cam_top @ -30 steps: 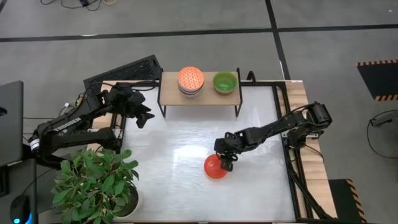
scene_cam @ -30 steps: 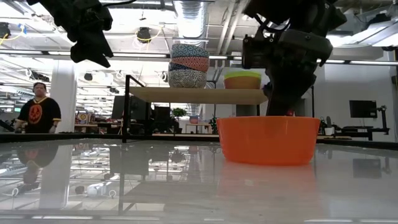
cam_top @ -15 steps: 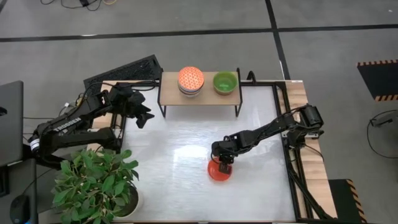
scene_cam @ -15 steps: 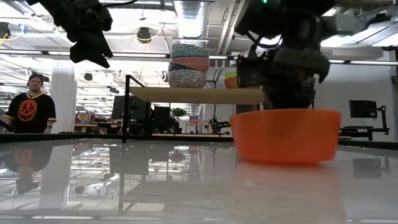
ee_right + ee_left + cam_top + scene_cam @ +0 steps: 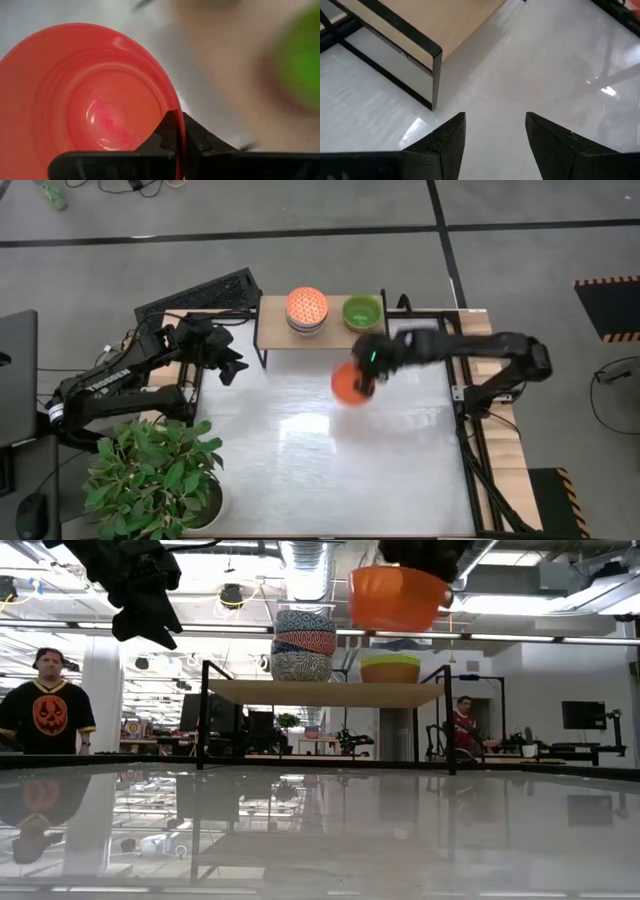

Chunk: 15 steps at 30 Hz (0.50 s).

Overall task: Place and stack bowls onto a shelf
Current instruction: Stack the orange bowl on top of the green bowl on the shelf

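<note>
Right fingers (image 5: 176,131) pinch unmarked orange bowl (image 5: 350,384).

Right gripper (image 5: 366,377) raised at 1 o'clock, fingers clamped on orange bowl (image 5: 348,384) rim. Left gripper (image 5: 228,363) parked at 10 o'clock, fingers apart.

High view: overhead, facing straight down; takes in the whole white table (image 5: 300,450), both arms and the shelf (image 5: 320,332).
Low view: at tabletop height, facing level across the table to the room behind; the shelf (image 5: 325,692) stands mid-distance.
Left wrist view: close above the table, facing down past 2 dark fingers (image 5: 447,140) at one shelf corner (image 5: 435,52).
Right wrist view: very close, filled by the orange bowl (image 5: 95,100).
Shared: shelf in all 4 views; orange bowl (image 5: 348,383) in high, low (image 5: 398,596) and right wrist views.
</note>
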Motion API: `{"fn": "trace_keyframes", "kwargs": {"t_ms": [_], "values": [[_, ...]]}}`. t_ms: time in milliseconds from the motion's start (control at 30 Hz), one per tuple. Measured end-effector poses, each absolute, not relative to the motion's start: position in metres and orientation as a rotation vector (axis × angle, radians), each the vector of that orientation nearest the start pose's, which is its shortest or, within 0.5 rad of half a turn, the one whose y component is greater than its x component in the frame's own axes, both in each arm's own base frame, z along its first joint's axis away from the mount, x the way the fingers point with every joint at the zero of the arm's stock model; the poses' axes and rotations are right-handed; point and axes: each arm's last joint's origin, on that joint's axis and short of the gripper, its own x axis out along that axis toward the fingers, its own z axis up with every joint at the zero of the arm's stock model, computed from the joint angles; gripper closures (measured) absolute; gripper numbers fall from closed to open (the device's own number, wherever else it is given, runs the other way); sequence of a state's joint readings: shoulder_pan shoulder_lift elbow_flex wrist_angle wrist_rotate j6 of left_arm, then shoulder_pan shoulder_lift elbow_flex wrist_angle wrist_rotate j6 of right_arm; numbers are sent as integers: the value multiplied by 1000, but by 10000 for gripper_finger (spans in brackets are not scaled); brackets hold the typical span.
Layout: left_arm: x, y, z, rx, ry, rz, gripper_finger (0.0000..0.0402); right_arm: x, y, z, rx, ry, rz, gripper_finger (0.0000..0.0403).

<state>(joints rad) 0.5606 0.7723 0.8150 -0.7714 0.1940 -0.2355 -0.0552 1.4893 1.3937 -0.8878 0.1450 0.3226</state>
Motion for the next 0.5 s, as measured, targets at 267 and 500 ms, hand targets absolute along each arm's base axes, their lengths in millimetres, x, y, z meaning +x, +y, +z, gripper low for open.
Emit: {"fn": "trace_keyframes", "kwargs": {"t_ms": [267, 500], "values": [[125, 73, 294, -525, 635, 461, 211, 259, -114, 402, 301, 632, -780, 380], [125, 73, 294, -542, 630, 479, 211, 245, -187, 393, 409, 640, -909, 380]]}}
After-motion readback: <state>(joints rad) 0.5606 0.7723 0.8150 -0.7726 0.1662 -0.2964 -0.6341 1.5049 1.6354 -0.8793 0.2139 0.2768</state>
